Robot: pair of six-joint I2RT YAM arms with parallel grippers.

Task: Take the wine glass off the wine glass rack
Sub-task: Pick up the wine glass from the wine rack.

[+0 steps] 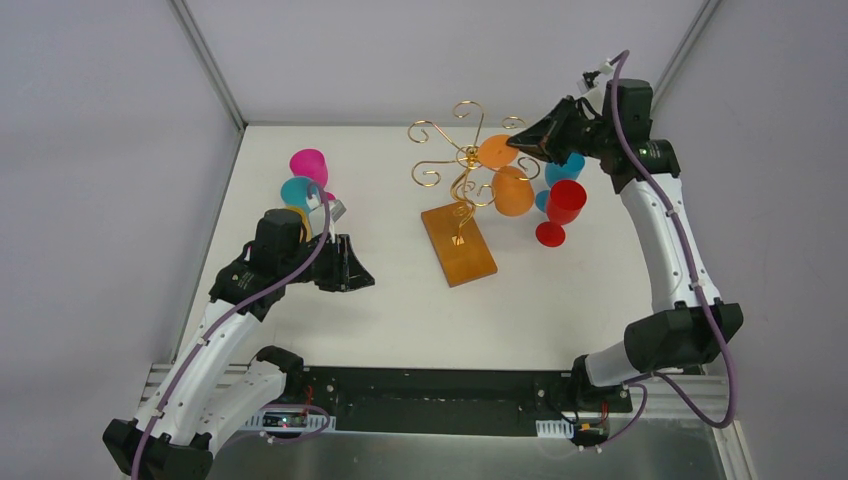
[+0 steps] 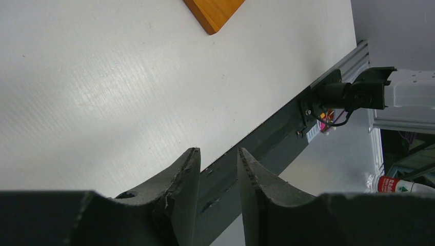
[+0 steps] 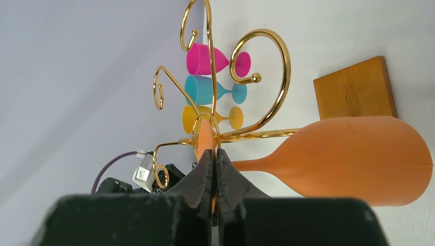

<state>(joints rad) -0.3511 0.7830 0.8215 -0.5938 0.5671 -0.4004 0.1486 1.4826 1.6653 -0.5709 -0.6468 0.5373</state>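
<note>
From above, the wine glass rack [image 1: 460,240] stands mid-table with the orange wine glass [image 1: 512,190] hanging among its scrolls. The red glass [image 1: 564,203] and blue glass [image 1: 572,166] crowd in just beside it. My right gripper [image 1: 520,143] comes in above them on a long, stretched arm. My left gripper [image 1: 360,275] hangs low, near the pink glass [image 1: 310,164], teal glass [image 1: 296,190] and yellow glass [image 1: 302,218].

Left wrist: my fingers [image 2: 179,179] are parted, with bare table [image 2: 102,92] beyond.

Right wrist: my fingers [image 3: 202,177] pinch the orange glass's foot, and gold scrolls curl close around.
</note>
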